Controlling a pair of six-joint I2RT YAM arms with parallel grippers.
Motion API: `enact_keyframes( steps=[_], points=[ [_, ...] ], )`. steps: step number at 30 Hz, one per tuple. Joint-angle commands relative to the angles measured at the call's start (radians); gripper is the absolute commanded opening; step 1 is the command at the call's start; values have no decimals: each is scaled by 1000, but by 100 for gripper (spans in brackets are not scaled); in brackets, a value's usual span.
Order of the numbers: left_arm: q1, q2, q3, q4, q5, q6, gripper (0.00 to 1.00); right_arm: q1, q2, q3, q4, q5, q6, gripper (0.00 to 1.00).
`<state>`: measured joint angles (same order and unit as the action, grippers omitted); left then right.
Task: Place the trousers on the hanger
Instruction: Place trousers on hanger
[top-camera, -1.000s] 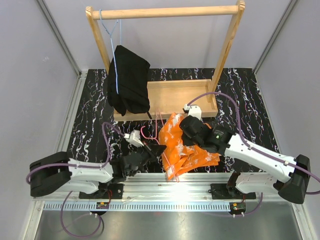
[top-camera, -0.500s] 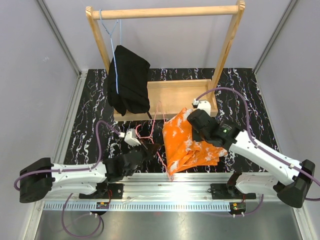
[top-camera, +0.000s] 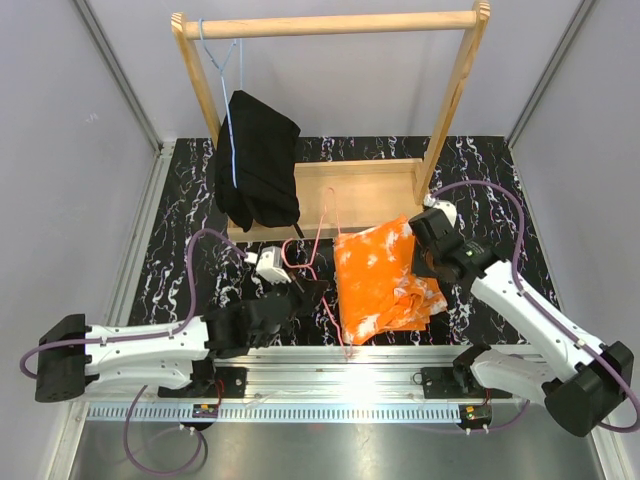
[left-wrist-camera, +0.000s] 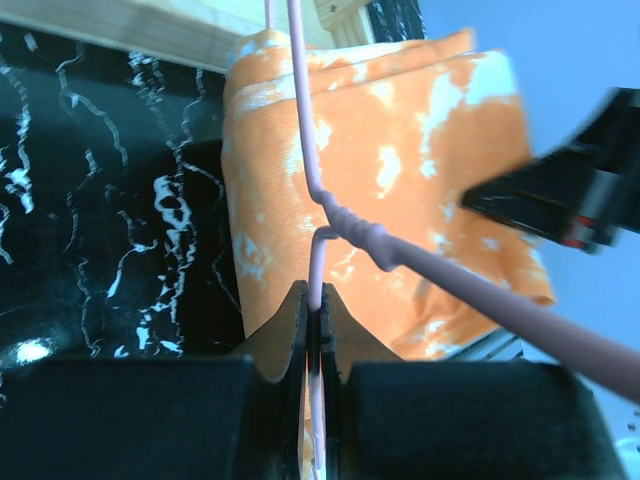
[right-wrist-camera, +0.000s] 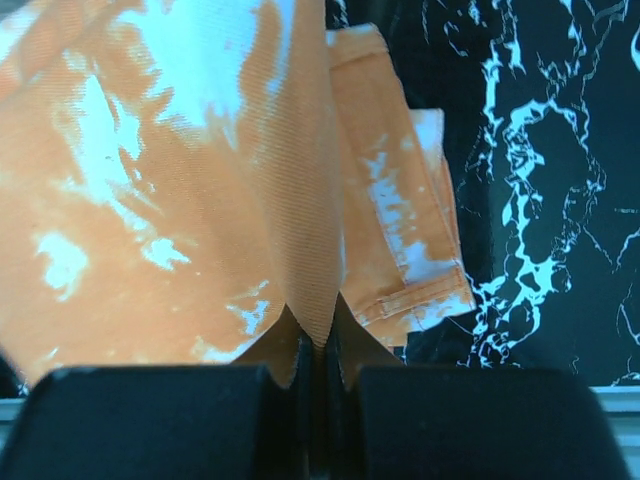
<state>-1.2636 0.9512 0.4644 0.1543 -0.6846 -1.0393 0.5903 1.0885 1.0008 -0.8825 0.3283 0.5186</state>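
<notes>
Left wrist view, nearest first: left gripper (left-wrist-camera: 312, 300) has its jaws pressed together on the thin pink wire of the hanger (left-wrist-camera: 345, 222), pinching it just below the twisted neck. One wire runs on up across the frame in front of the trousers (left-wrist-camera: 400, 170); can't tell if wire and cloth touch. Right wrist view: right gripper (right-wrist-camera: 318, 335) has its jaws closed on a fold of orange cloth, which spreads away from the pinch, with a hemmed edge off to the right over the black marbled table (right-wrist-camera: 540, 150). Top view: trousers are already through the hanger between the arms, folded over its bottom bar along their left edge, with the right side held up by the right gripper. Judgement: the cloth is light, soft and floppy, so it will sag and fold wherever it isn't held. Best taken at a leg end or the waistband so a free length can feed further through the hanger's triangle. The wire is light and springy and may twist in the pinch, so a hold near the neck suits it. Farther back is the wooden rack (top-camera: 330, 22), with a black garment (top-camera: 258, 175) hung from a blue hanger (top-camera: 232, 110).
</notes>
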Motion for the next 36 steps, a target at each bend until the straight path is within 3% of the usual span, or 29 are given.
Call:
enact_keyframes(
  steps=[1,8,17,18,20,21,22,25,36],
  points=[
    [-16,4,95,-122,-107,157,0,-78,13,-33,16,66,-32,0],
    [-20,18,168,-119,-64,248,0,-201,60,-73,53,-24,-25,0],
    [-20,40,261,-101,-6,355,0,-236,168,-90,80,-58,4,0],
    [-20,47,275,-99,12,378,0,-236,177,-93,88,-70,0,4],
    [-20,76,331,-119,31,395,0,-238,198,-87,89,-66,0,29],
    [-20,87,368,-130,49,415,0,-238,203,-82,88,-60,0,64],
    [-20,104,384,-137,59,421,0,-239,202,-80,85,-52,1,76],
    [-14,136,448,-180,74,440,0,-238,165,-62,57,-12,-2,95],
    [89,161,580,-251,212,452,0,-238,37,-25,-1,29,-34,99]
  ],
)
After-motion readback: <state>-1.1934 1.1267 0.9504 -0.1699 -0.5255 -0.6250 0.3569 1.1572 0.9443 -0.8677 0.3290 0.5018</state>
